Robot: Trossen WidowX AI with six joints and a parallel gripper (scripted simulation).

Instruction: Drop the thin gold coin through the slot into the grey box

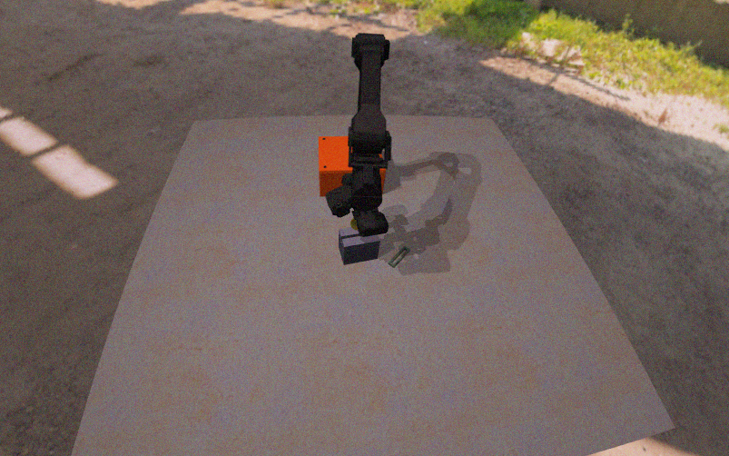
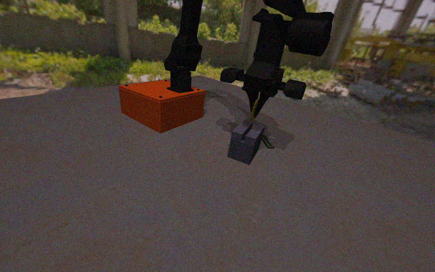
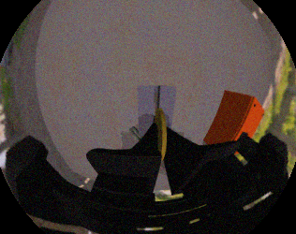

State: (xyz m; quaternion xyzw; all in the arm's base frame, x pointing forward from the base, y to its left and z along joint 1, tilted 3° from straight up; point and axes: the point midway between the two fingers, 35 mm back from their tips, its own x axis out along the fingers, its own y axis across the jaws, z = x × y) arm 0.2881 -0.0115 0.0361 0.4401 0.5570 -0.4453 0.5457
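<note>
My gripper is shut on the gold coin, which stands on edge between the fingertips. The coin is above the far end of the grey box, pointing down. In the wrist view the coin's edge looks roughly in line with the dark slot. The exact gap between coin and lid is hard to tell. In the top view the gripper's body hides the fingertips and part of the lid. The dark-green holder is empty beside the box.
The orange block under the arm's base stands behind the box in the top view. The holder lies low on the table top, close to the box. The arm's shadow falls across the holder.
</note>
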